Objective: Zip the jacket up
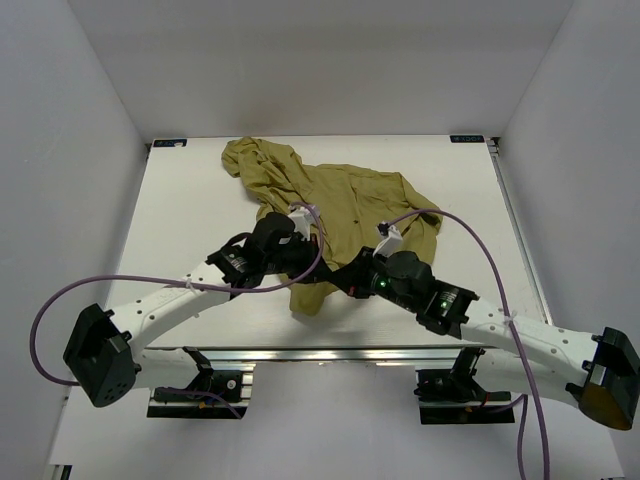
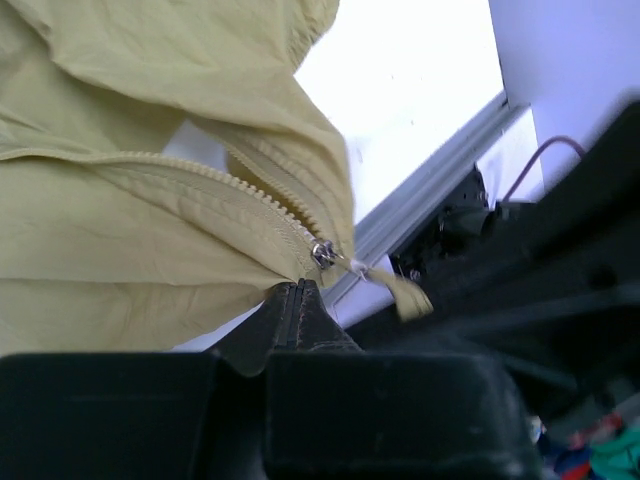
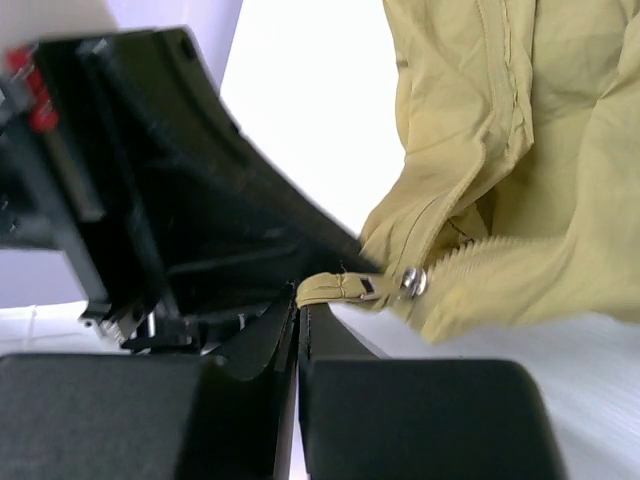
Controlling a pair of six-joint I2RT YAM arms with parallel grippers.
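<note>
The olive-yellow jacket [image 1: 345, 195] lies rumpled at the middle back of the white table, hood at the far left. My left gripper [image 1: 303, 263] is over its lower front. In the left wrist view the gripper [image 2: 297, 288] is shut on the jacket's [image 2: 150, 250] bottom hem, just under the silver zipper slider [image 2: 322, 253]. Two rows of zipper teeth [image 2: 215, 175] meet at the slider. My right gripper [image 1: 345, 279] faces it from the right. In the right wrist view the gripper [image 3: 301, 302] is shut at the end of the fabric pull tab [image 3: 340, 288] hanging from the slider [image 3: 413, 281].
The metal rail [image 1: 330, 353] runs along the table's near edge and also shows in the left wrist view [image 2: 440, 180]. White walls close in the table on three sides. Purple cables [image 1: 470, 235] loop above both arms. The two arms nearly touch at the hem.
</note>
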